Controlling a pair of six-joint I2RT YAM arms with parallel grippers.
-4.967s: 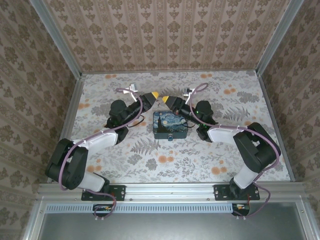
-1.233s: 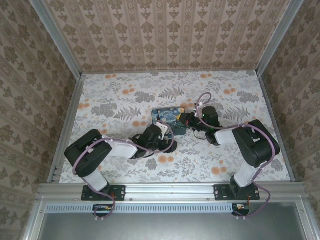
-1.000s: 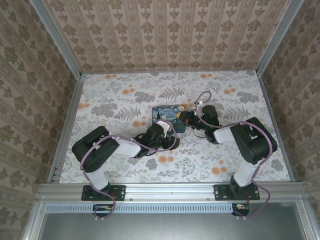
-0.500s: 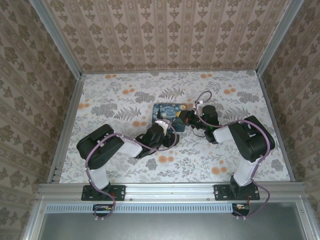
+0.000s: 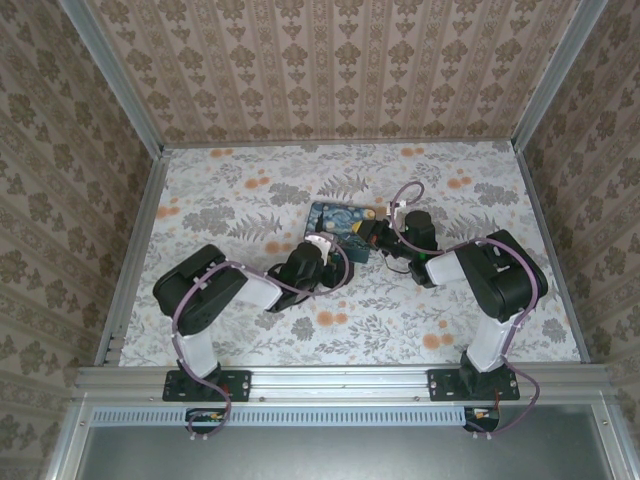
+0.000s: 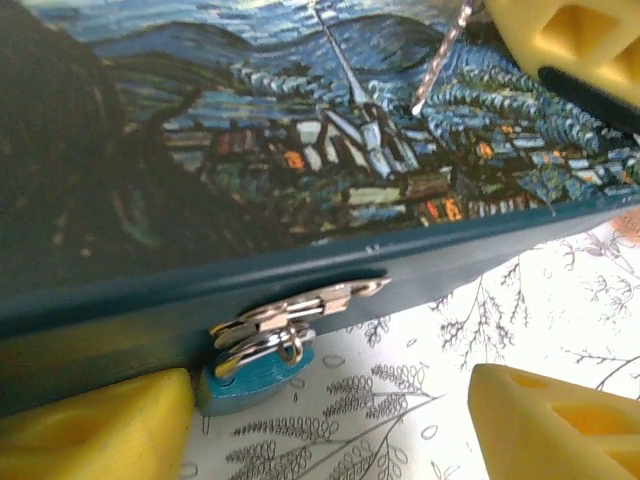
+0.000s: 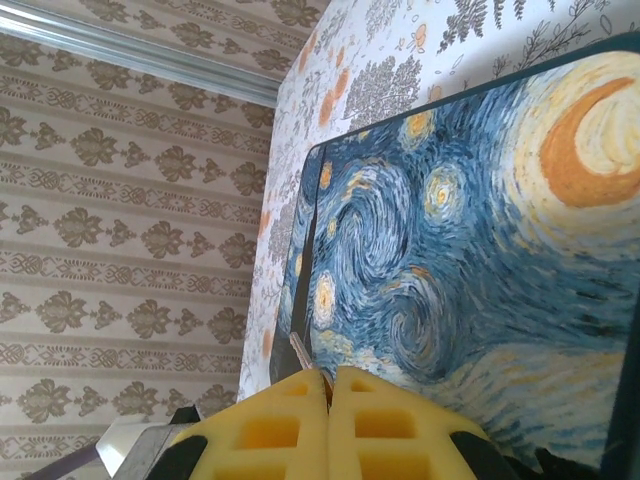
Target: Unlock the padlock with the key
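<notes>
Two claws meet at the painted box (image 6: 300,170). Left gripper (image 6: 330,425) spread wide, padlock (image 6: 250,375) between its fingers, just beside one. Right gripper (image 7: 328,392) clenched on what seems the key (image 7: 303,352), jutting beyond its tips.

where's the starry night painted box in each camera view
top external: the blue-yellow Starry Night painted box lies near the table's middle.
left wrist: it spans the upper half, front edge facing the camera.
right wrist: its lid covers the right side.
Shared landmark: the floral table cover beneath it.
</notes>
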